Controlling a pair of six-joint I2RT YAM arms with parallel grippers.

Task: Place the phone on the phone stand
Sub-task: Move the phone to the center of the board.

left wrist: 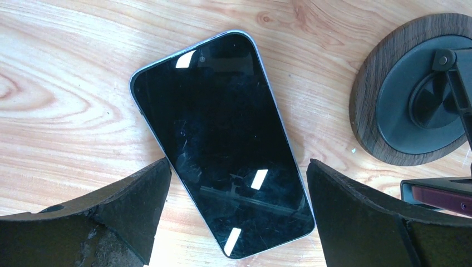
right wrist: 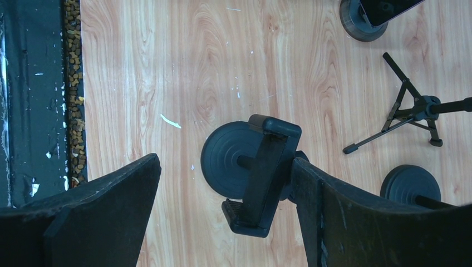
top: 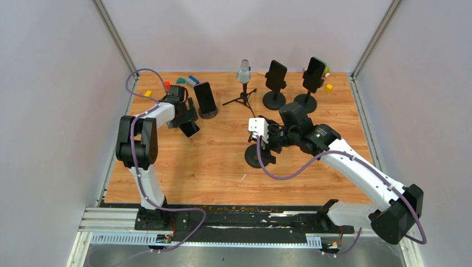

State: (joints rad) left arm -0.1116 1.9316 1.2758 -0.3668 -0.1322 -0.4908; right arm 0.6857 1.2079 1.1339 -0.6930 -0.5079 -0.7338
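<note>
Left fingers (left wrist: 128, 211) apart over phone (left wrist: 222, 144)

Robotics lab test cell. Plain pale walls (top: 50, 111) framed by aluminium posts (top: 114, 36). Wooden counter (top: 222, 167) boxed in. Left arm (top: 136, 144) and right arm (top: 356, 167) bolted to slotted metal rail (top: 111, 219), purple cables (top: 289, 175) trailing. Staged props: loaded phone stands (top: 274, 83), tripod microphone (top: 244, 72), small coloured blocks (top: 192, 79).

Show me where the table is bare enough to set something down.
Bare wood lies near centre, between the left arm and the empty phone stand. The back row is crowded: loaded stands, microphone tripod, small blocks.
</note>
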